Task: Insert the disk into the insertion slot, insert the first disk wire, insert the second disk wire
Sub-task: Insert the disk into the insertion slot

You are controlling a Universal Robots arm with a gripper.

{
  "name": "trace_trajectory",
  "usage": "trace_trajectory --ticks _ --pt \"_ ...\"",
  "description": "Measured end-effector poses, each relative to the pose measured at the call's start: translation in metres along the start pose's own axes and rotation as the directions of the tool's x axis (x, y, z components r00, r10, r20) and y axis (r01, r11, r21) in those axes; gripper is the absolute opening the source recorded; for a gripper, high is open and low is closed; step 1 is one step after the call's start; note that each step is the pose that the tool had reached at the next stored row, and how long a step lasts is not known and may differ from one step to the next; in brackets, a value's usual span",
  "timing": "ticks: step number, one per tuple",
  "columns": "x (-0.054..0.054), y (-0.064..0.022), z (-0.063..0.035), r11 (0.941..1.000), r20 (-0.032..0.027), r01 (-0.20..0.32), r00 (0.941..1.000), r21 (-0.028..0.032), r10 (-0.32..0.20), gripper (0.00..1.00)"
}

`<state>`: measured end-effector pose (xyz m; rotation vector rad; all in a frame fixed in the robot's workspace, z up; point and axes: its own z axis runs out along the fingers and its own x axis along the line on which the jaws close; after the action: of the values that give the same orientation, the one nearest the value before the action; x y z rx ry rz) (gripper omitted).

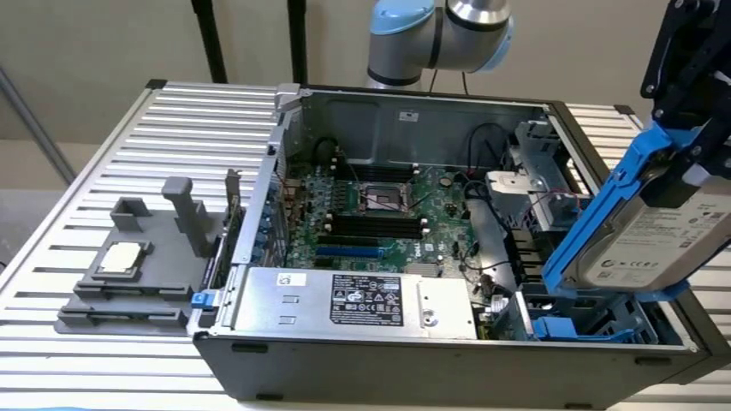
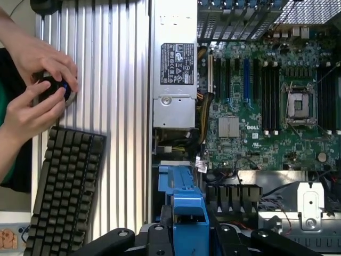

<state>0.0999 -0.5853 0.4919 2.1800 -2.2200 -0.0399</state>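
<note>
blue plastic frames the disk (image 1: 656,235), which hangs tilted in the black pincer (image 1: 689,141). the pincer is clamped on the disk's carrier, just above the insertion slot (image 1: 594,321) with its blue rails, at the near corner of the open computer case (image 1: 457,364). the disk is not yet in the slot. beside the slot lies the silver power-supply box (image 1: 354,300), and beyond it the green motherboard (image 1: 377,205). the case rests on a slatted metal counter (image 1: 103,145), with a grey fixture (image 1: 137,274) at the exterior view's left. in the wrist view a person's hands (image 2: 37,85) hold a small dark device by a black keyboard (image 2: 66,186).
</note>
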Motion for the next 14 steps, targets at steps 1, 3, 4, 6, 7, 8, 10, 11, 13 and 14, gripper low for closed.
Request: trace_trajectory --ticks 1,3,4,6,7,8,10,11,13,14 --pt "0.0 -0.0013 0.0017 1.0 -0.0002 0.0 1.0 0.0 0.0 0.33" --pt "0.0 -0.0033 0.0054 1.0 0.0 0.0 1.0 0.0 0.0 0.33" --pt "0.0 -0.0038 0.0072 1.0 0.0 0.0 1.0 0.0 0.0 0.33" --pt "0.001 -0.0045 0.0107 1.0 -0.0002 0.0 1.0 -0.0001 0.0 0.33" --pt "0.001 -0.0048 0.0124 1.0 -0.0001 0.0 1.0 -0.0001 0.0 0.33" --pt "0.001 -0.005 0.0142 1.0 -0.0003 0.0 1.0 -0.0001 0.0 0.33" --pt "0.001 -0.0055 0.0179 1.0 -0.0001 0.0 1.0 -0.0001 0.0 0.33" --pt "0.001 -0.0056 0.0197 1.0 -0.0001 0.0 1.0 -0.0001 0.0 0.33" --pt "0.001 -0.006 0.0233 1.0 -0.0001 0.0 1.0 -0.0001 0.0 0.33" --pt "0.001 -0.0061 0.0252 1.0 -0.0001 0.0 1.0 -0.0001 0.0 0.33"
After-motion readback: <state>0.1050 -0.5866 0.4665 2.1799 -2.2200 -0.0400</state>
